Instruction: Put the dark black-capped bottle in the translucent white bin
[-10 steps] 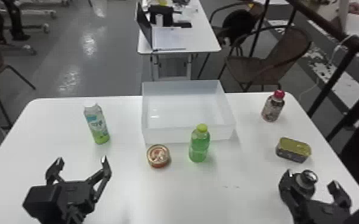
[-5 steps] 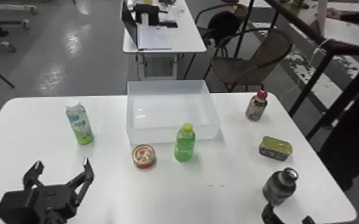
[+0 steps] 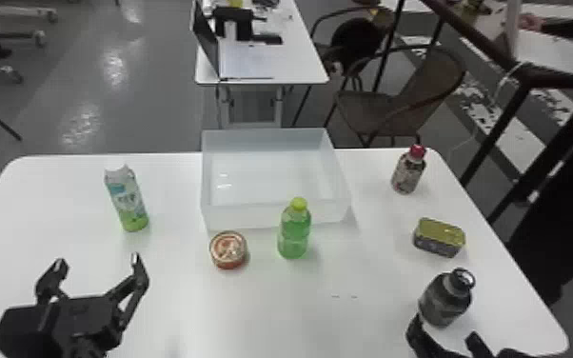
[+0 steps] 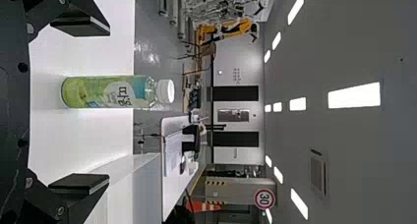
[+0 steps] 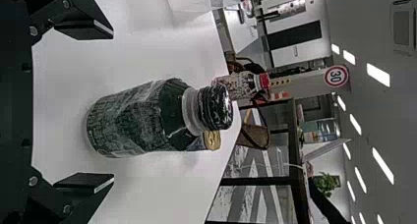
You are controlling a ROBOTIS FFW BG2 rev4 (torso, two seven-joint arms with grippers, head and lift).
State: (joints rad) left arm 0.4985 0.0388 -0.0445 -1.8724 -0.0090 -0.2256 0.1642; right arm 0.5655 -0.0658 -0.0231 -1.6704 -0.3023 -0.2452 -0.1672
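Edging toward the dark bottle (image 3: 444, 302) at the head view's lower right, the right hand (image 5: 113, 106) gapes wide, so a grip seems close, the bin (image 3: 247, 217) at centre coming after.

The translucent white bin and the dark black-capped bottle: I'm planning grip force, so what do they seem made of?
The translucent white bin looks like frosted plastic: its walls pass a soft, cloudy light. The dark black-capped bottle seems glossy, with highlights on its shoulder; plastic or glass, I can't tell. Its shiny cap could be plastic or metal.
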